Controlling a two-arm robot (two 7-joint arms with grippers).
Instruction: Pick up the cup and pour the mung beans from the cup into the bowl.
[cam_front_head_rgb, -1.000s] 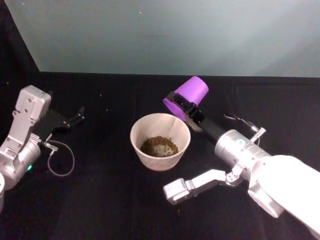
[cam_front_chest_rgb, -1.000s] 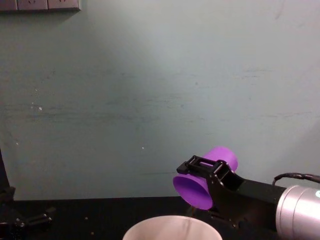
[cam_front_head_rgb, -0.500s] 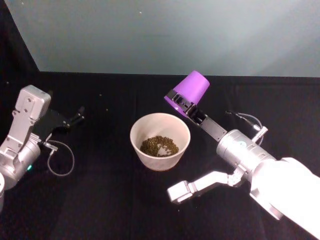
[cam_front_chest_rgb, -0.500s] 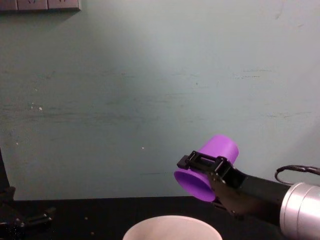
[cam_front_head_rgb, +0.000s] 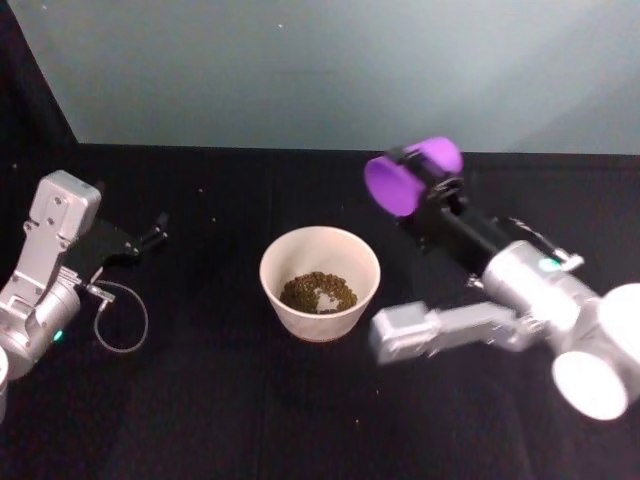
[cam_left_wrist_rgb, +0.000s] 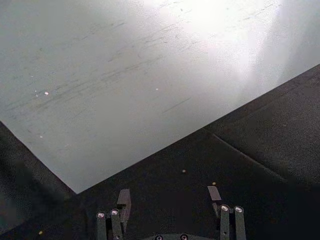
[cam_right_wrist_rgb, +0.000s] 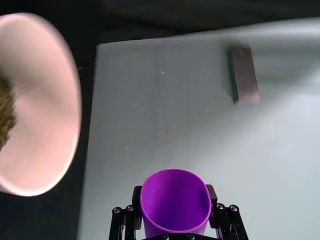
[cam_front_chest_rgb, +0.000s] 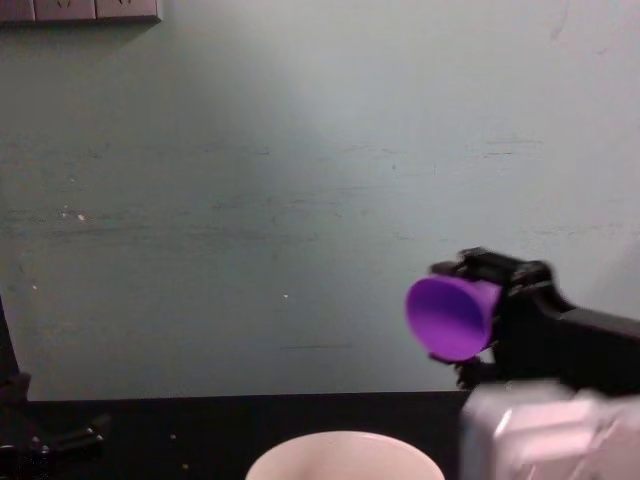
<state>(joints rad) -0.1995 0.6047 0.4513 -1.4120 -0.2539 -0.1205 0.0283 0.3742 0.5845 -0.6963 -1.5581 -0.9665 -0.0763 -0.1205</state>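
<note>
My right gripper (cam_front_head_rgb: 425, 180) is shut on the purple cup (cam_front_head_rgb: 404, 180), held on its side in the air to the back right of the bowl (cam_front_head_rgb: 320, 300), mouth facing left. The cup (cam_front_chest_rgb: 450, 315) hangs above and right of the bowl's rim (cam_front_chest_rgb: 345, 445) in the chest view. Its inside (cam_right_wrist_rgb: 175, 200) looks empty in the right wrist view, where the bowl (cam_right_wrist_rgb: 47, 110) is seen off to one side. Mung beans (cam_front_head_rgb: 318, 292) lie in the bottom of the pale bowl. My left gripper (cam_front_head_rgb: 155, 232) rests open near the table's left side, with nothing between its fingertips (cam_left_wrist_rgb: 167, 212).
Everything stands on a black tabletop (cam_front_head_rgb: 200, 400) against a pale grey-green wall (cam_front_head_rgb: 320, 70). A few stray beans (cam_front_head_rgb: 213, 221) lie on the cloth left of the bowl. A cable loop (cam_front_head_rgb: 120, 320) hangs by the left arm.
The right gripper has carried the cup to the right and away from over the bowl, turning it from steeply tipped to lying sideways. No beans fall now. The left arm has not moved.
</note>
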